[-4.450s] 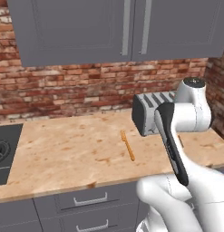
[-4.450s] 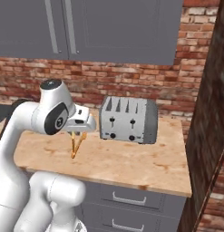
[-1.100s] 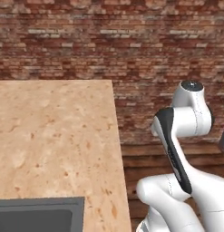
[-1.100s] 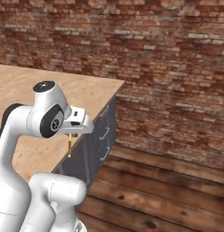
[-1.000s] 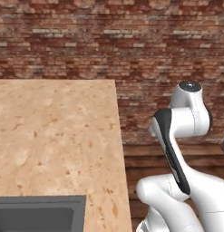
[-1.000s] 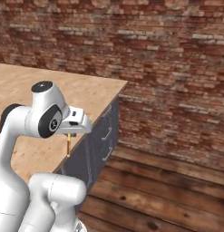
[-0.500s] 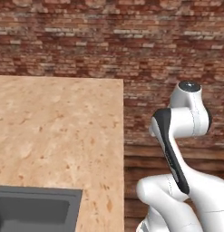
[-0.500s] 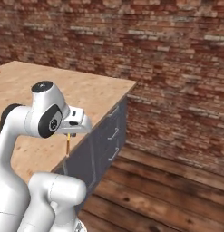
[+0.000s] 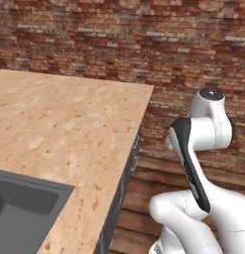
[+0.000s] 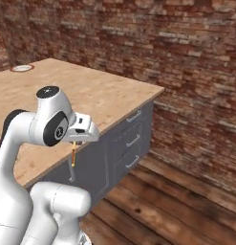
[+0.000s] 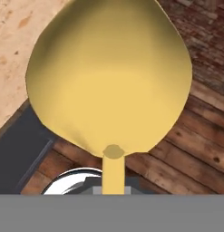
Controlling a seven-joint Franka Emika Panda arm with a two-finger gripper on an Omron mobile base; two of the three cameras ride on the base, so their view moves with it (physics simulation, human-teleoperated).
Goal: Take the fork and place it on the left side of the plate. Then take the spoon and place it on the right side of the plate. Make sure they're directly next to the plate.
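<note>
Holding the spoon [image 11: 111, 77], your gripper [image 10: 77, 141] is clenched on its thin handle; in the hand view the yellow bowl sits right up against the lens. From the right base view the spoon hangs straight down under the gripper, off the counter [image 10: 105, 98], just past its front edge, in front of the grey drawers [image 10: 131, 141]. Sink [image 9: 22, 203] sits at the counter's near-left corner in the left base view. Wood floor [image 10: 172, 206] below, brick wall [image 10: 186, 57] behind.

No text, label, brand, number or sign could be read anywhere. The brick wall [image 9: 144, 44], the wooden bench [image 9: 59, 129], the grey drawers [image 10: 131, 141] and the spoon [image 11: 111, 77] all carried no writing.
</note>
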